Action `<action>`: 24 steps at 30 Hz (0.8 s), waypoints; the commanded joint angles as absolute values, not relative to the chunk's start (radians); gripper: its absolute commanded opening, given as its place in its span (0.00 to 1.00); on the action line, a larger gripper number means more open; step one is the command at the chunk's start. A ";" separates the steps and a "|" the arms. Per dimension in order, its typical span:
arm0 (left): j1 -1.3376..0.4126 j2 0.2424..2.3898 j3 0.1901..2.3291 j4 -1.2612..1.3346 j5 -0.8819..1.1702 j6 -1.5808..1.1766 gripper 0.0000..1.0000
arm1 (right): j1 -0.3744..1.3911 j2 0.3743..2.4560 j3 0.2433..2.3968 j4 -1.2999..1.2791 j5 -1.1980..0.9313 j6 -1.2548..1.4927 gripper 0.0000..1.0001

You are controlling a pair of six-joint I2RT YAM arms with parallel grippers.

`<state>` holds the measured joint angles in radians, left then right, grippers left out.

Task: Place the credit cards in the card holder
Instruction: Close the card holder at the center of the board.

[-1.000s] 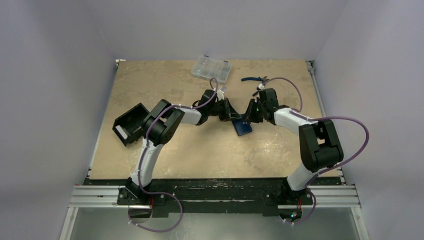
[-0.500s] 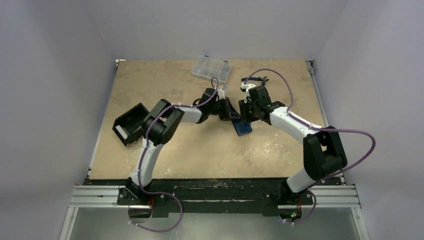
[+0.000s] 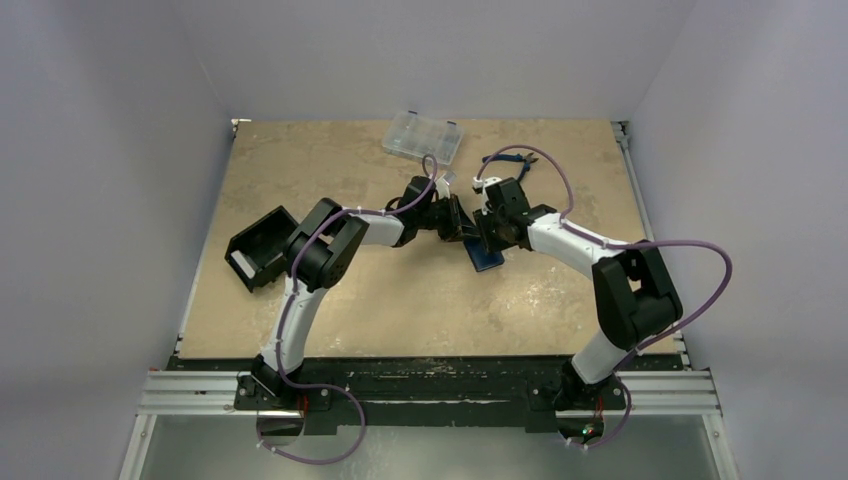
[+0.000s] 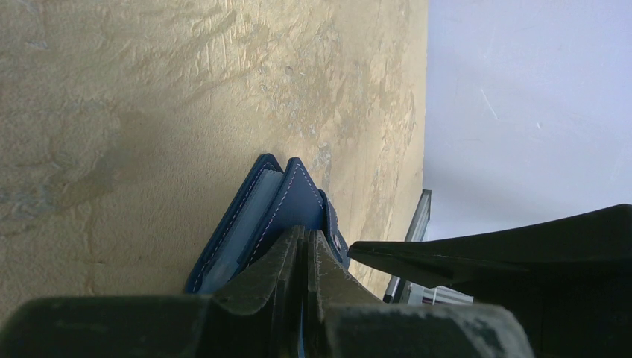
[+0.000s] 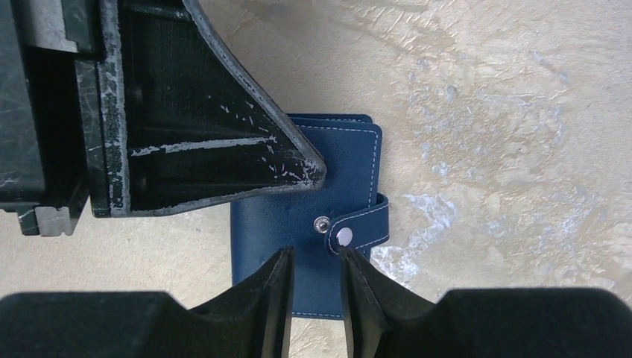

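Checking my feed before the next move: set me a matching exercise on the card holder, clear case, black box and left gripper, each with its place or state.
1 card holder
2 clear case
3 black box
4 left gripper

A far edge of the table
B shut on the card holder's edge
C left side of the table
D mid-table, under the right gripper

Pairs: 1-D, 2-A, 3-C, 4-B

On the table (image 3: 400,300), card holder (image 3: 487,258) at centre, left gripper (image 3: 466,232) at its 10 o'clock edge, right gripper (image 3: 491,238) at 12, compartment case (image 3: 422,137) at 11, box (image 3: 262,247) at 9.
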<state>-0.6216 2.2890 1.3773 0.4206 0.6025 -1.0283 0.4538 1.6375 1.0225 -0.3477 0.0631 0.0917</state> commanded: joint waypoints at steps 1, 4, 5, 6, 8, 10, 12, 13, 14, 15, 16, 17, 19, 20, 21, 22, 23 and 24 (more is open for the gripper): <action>-0.619 2.327 1.361 0.326 0.591 -0.971 0.00 | 0.458 1.635 1.048 -0.321 0.099 0.081 0.36; -0.620 2.328 1.361 0.328 0.592 -0.972 0.00 | 0.458 1.643 1.048 -0.317 0.115 0.085 0.36; -0.619 2.329 1.361 0.330 0.593 -0.971 0.00 | 0.459 1.644 1.047 -0.313 0.121 0.087 0.36; -0.620 2.330 1.361 0.331 0.593 -0.973 0.00 | 0.458 1.644 1.046 -0.311 0.124 0.088 0.36; -0.619 2.332 1.359 0.333 0.594 -0.973 0.00 | 0.458 1.651 1.046 -0.308 0.130 0.090 0.36; -0.620 2.333 1.359 0.337 0.595 -0.974 0.00 | 0.459 1.655 1.045 -0.296 0.135 0.092 0.35; -0.618 2.333 1.358 0.338 0.595 -0.974 0.00 | 0.459 1.657 1.043 -0.280 0.117 0.093 0.34; -0.620 2.333 1.358 0.338 0.595 -0.975 0.00 | 0.458 1.662 1.044 -0.278 0.102 0.100 0.33; -0.619 2.333 1.358 0.338 0.595 -0.974 0.00 | 0.458 1.670 1.047 -0.280 0.094 0.102 0.31; -0.619 2.333 1.358 0.338 0.594 -0.974 0.00 | 0.458 1.676 1.050 -0.282 0.095 0.103 0.30; -0.620 2.333 1.359 0.338 0.595 -0.974 0.00 | 0.459 1.679 1.051 -0.282 0.095 0.104 0.29; -0.619 2.333 1.358 0.338 0.595 -0.974 0.00 | 0.459 1.679 1.050 -0.278 0.094 0.106 0.27; -0.619 2.332 1.359 0.337 0.594 -0.972 0.00 | 0.458 1.671 1.042 -0.272 0.088 0.110 0.20; -0.619 2.332 1.358 0.336 0.594 -0.972 0.00 | 0.459 1.668 1.041 -0.273 0.087 0.112 0.16; -0.620 2.332 1.359 0.335 0.595 -0.970 0.00 | 0.458 1.668 1.040 -0.277 0.089 0.115 0.12; -0.619 2.331 1.359 0.335 0.595 -0.970 0.00 | 0.458 1.666 1.039 -0.281 0.092 0.118 0.09; -0.619 2.332 1.359 0.334 0.595 -0.970 0.00 | 0.459 1.662 1.037 -0.282 0.096 0.119 0.05; -0.620 2.333 1.359 0.334 0.594 -0.970 0.00 | 0.459 1.654 1.034 -0.282 0.099 0.123 0.00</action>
